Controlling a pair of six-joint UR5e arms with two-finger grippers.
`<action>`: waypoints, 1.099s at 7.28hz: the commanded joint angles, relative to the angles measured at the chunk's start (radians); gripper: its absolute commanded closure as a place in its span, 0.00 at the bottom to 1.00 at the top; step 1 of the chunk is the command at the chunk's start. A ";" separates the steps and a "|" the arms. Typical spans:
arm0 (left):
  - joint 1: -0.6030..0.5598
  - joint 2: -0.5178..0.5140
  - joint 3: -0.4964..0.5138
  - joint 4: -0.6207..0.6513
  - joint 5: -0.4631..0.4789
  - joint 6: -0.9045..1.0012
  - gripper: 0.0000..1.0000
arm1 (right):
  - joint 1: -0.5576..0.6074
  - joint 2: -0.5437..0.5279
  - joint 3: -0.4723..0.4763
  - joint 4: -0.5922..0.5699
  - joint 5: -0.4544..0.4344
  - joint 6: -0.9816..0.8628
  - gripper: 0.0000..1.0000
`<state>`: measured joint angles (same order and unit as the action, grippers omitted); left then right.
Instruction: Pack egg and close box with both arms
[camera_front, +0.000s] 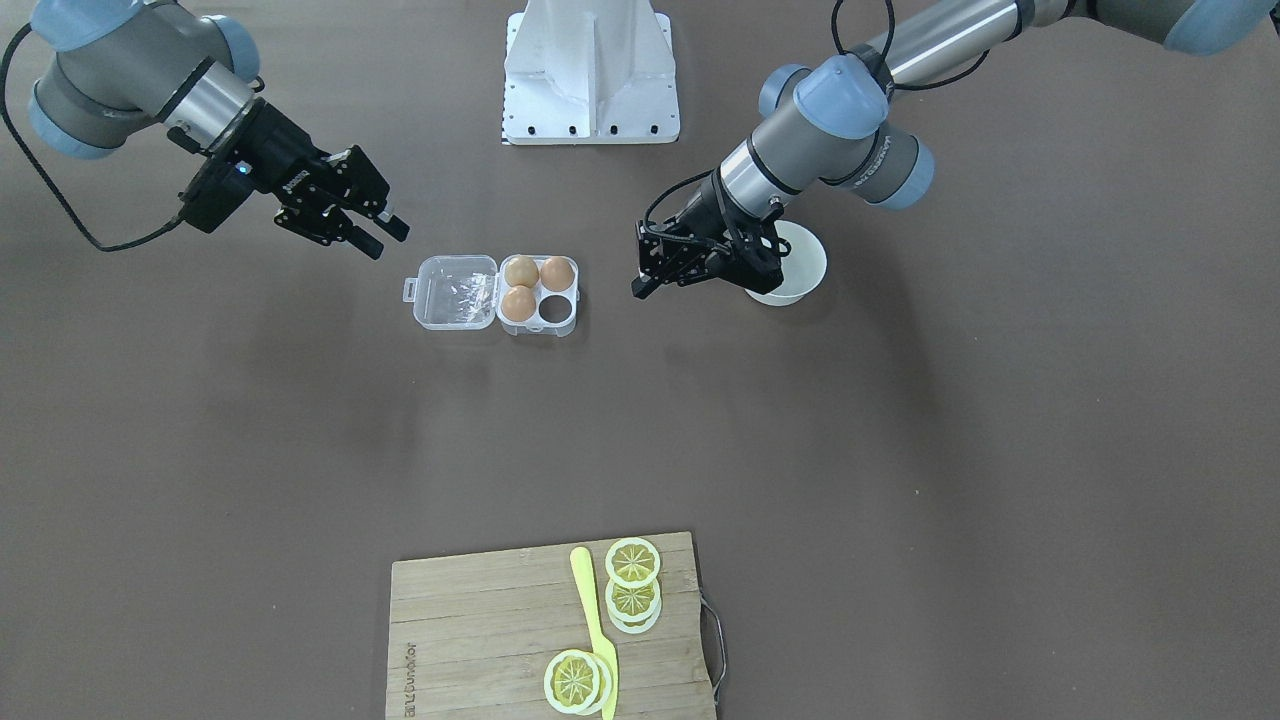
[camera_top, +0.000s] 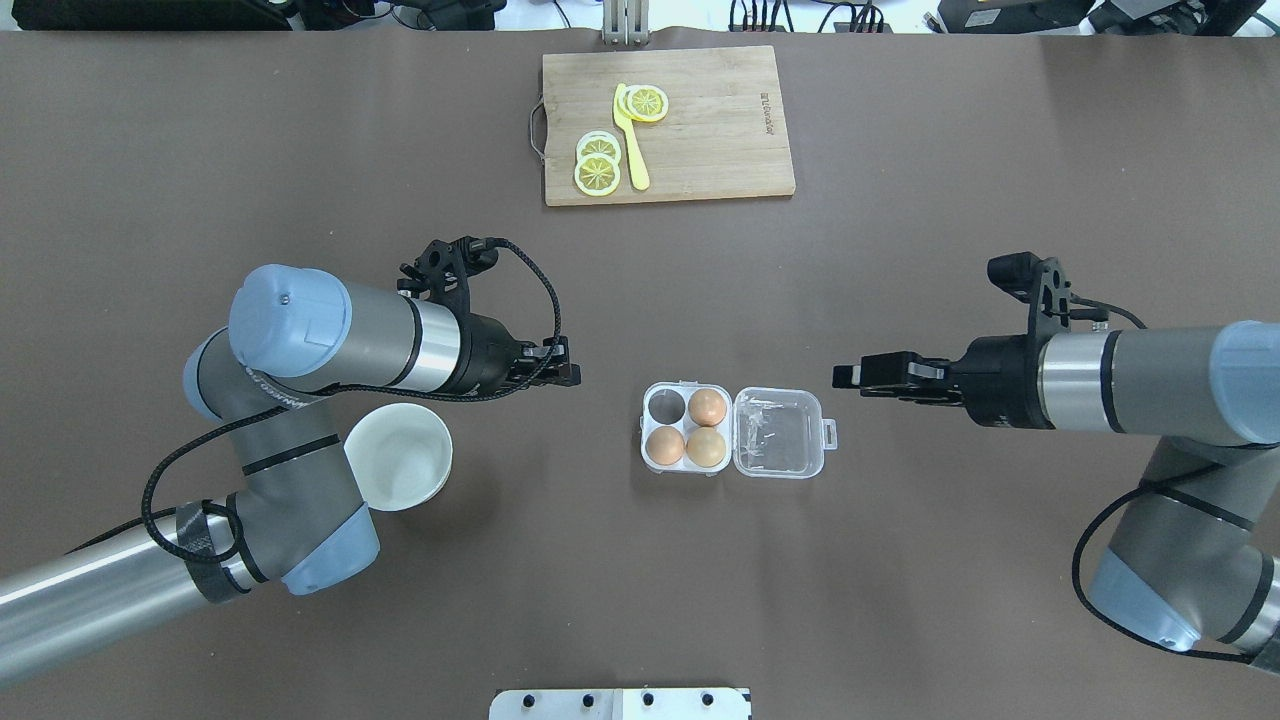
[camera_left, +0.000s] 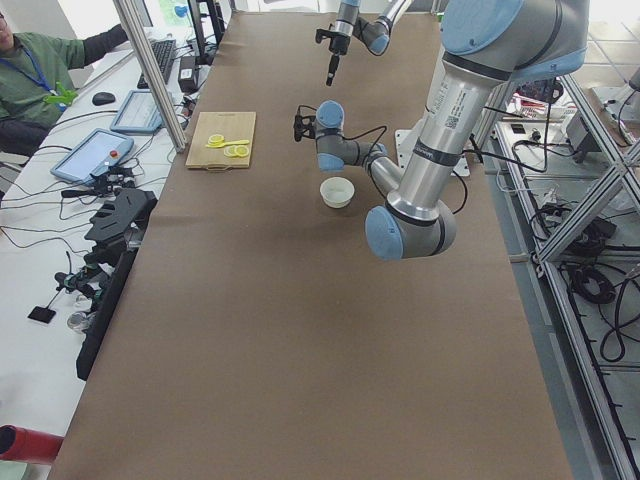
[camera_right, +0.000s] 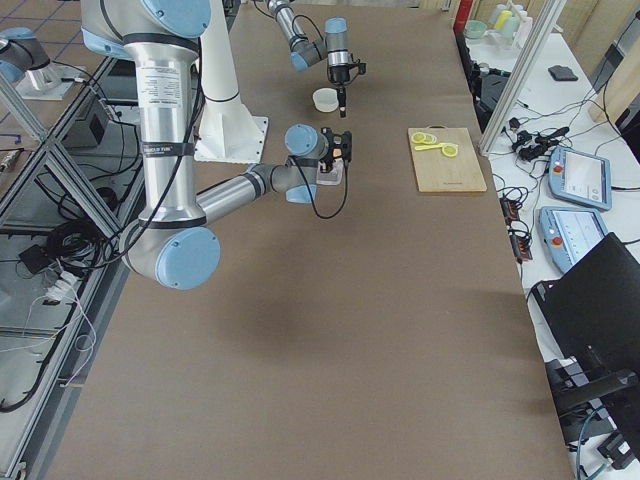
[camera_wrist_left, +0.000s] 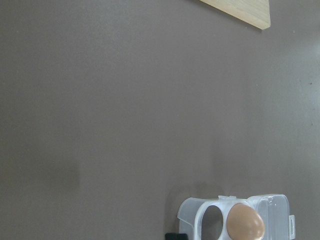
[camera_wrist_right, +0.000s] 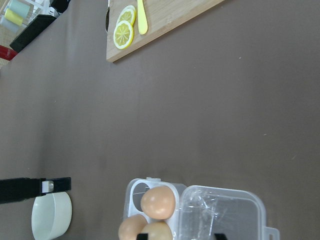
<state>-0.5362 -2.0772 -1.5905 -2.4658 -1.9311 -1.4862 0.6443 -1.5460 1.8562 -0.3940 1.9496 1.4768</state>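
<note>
The clear box (camera_top: 686, 428) lies mid-table with its lid (camera_top: 780, 433) swung open flat toward my right arm. Three light-brown eggs (camera_top: 707, 406) fill three cups. The far cup on my left side (camera_top: 665, 405) is empty. The box also shows in the front view (camera_front: 538, 292) and in the right wrist view (camera_wrist_right: 150, 200). My left gripper (camera_top: 568, 375) hovers left of the box, looks shut and holds nothing. My right gripper (camera_top: 848, 377) hovers just right of the lid, open and empty. Its two fingertips (camera_wrist_right: 142, 235) peek in at the bottom edge of the right wrist view.
A white bowl (camera_top: 398, 457), seemingly empty, stands under my left forearm. A wooden cutting board (camera_top: 720, 130) with lemon slices (camera_top: 598, 172) and a yellow knife (camera_top: 632, 150) lies at the table's far edge. The white stand (camera_front: 592, 70) is at the near edge.
</note>
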 joint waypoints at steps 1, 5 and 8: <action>-0.017 0.008 -0.026 0.014 -0.005 0.006 0.02 | 0.157 -0.023 -0.075 0.029 0.162 -0.035 0.13; -0.195 0.035 -0.345 0.675 -0.147 0.231 0.02 | 0.433 -0.097 -0.092 -0.248 0.352 -0.444 0.00; -0.357 0.069 -0.440 1.087 -0.154 0.620 0.02 | 0.647 -0.124 -0.091 -0.596 0.399 -0.955 0.00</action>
<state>-0.8170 -2.0320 -2.0014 -1.5248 -2.0833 -1.0322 1.2079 -1.6640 1.7649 -0.8387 2.3383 0.7338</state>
